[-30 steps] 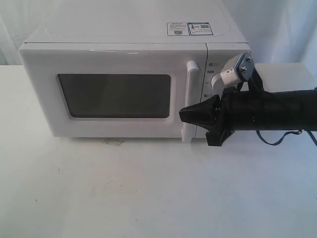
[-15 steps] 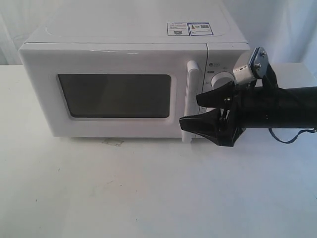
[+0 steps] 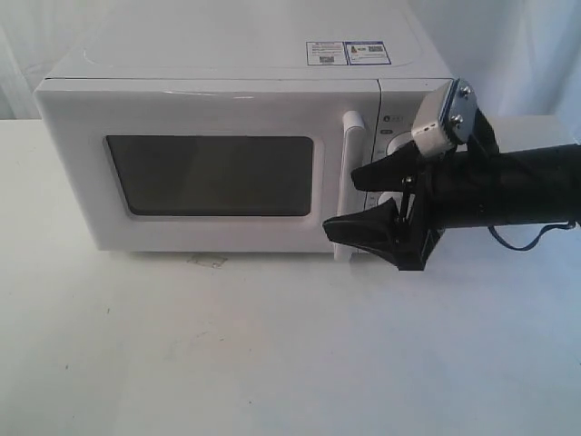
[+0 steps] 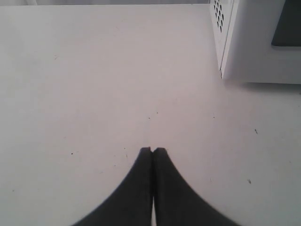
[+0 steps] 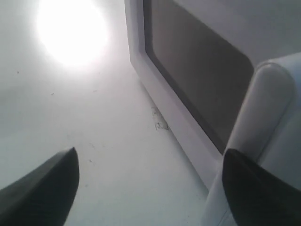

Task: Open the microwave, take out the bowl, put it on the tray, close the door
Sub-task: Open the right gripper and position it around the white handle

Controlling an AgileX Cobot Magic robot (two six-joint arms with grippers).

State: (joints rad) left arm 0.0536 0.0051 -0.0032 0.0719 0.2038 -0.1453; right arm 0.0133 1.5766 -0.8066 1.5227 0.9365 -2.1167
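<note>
Bench [image 3: 272, 363] rear edge: right gripper [image 3: 341, 200], closed a second ago, is now spread at the handle [image 3: 351, 154]. Door [image 3: 209, 109] is unopened; left gripper [image 4: 152, 150] is pinched together, empty.

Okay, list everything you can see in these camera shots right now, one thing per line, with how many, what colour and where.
microwave: one, white, standing at the back of the table
door: one, white, front of the microwave, shut
window: one, dark, set in the door
handle: one, white, upright bar at the door's right edge
stickers: two, white and blue, side by side on top of the microwave
table: one, white, under the microwave
right gripper: one, black, open, at the handle
left gripper: one, black, shut, over bare table near a corner of the microwave
</note>
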